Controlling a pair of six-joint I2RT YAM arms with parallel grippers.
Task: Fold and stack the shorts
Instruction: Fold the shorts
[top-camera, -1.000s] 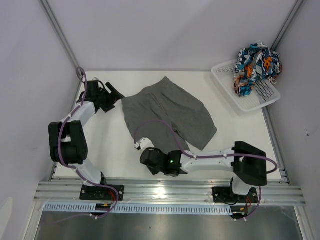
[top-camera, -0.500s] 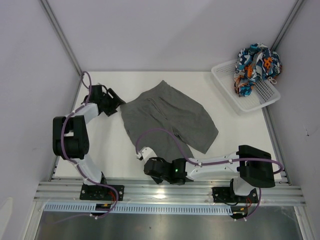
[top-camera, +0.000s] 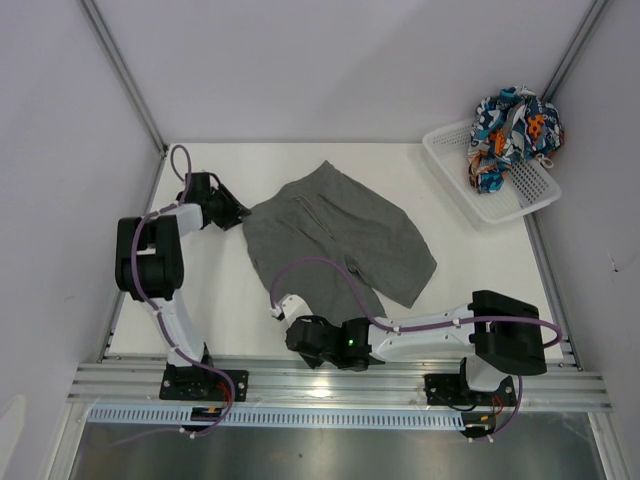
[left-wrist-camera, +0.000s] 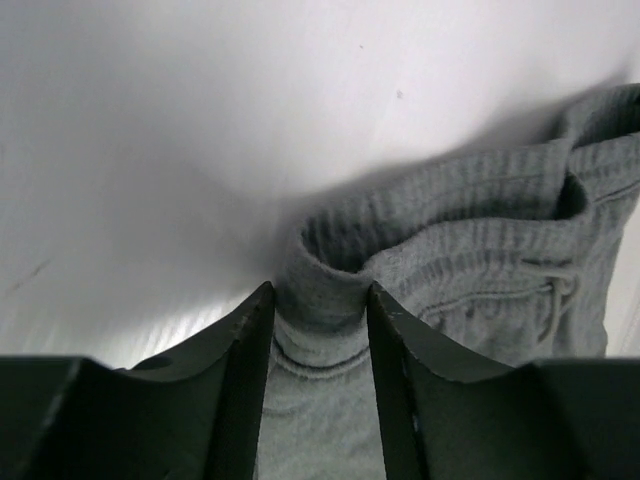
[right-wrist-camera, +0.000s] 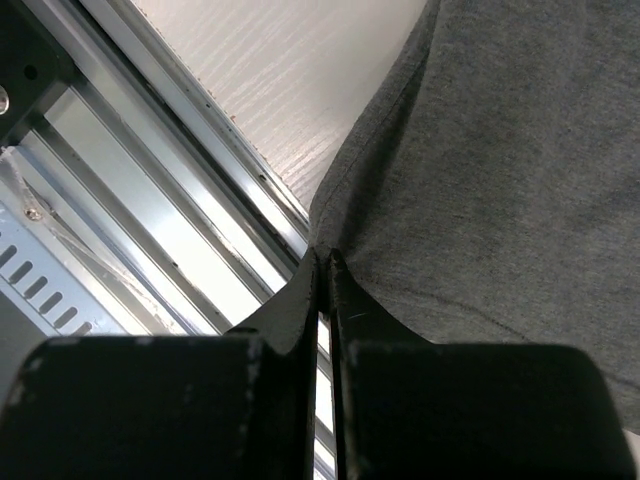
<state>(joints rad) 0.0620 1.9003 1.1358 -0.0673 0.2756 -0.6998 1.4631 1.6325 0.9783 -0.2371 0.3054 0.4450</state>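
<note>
Gripping the grey shorts (top-camera: 340, 235) at one corner and closing on another, I am at the flattening step, ahead of the first fold. The left gripper (left-wrist-camera: 320, 300) is closing on a bunched corner of the ribbed waistband (left-wrist-camera: 450, 190) at the far left of the table (top-camera: 215, 290). The right gripper (right-wrist-camera: 322, 262) is pinched tight on the hem of one leg, right at the near edge beside the aluminium rail (right-wrist-camera: 150, 180).

Desk: And the second pair?

Me: The patterned shorts (top-camera: 515, 125) sit crumpled in a heap on the far rim of the white mesh basket (top-camera: 500, 212), in the far right corner, well apart from both arms. Not yet handled, by my reading.

Desk: What does the next move call for?

Me: In my judgement, a taut line between the two grips, the cloth laid flat, then one half carried over the other. The grey fabric looks like a soft, matt knit. It is limp and lies on the diagonal, with ripples across the seat. The waistband is thick and gathered, with a drawcord showing. I expect it to drape rather than hold a crease, so I would move both arms together and let go only once the edges line up. The tabletop is smooth and white, so the cloth ought to slide easily.
</note>
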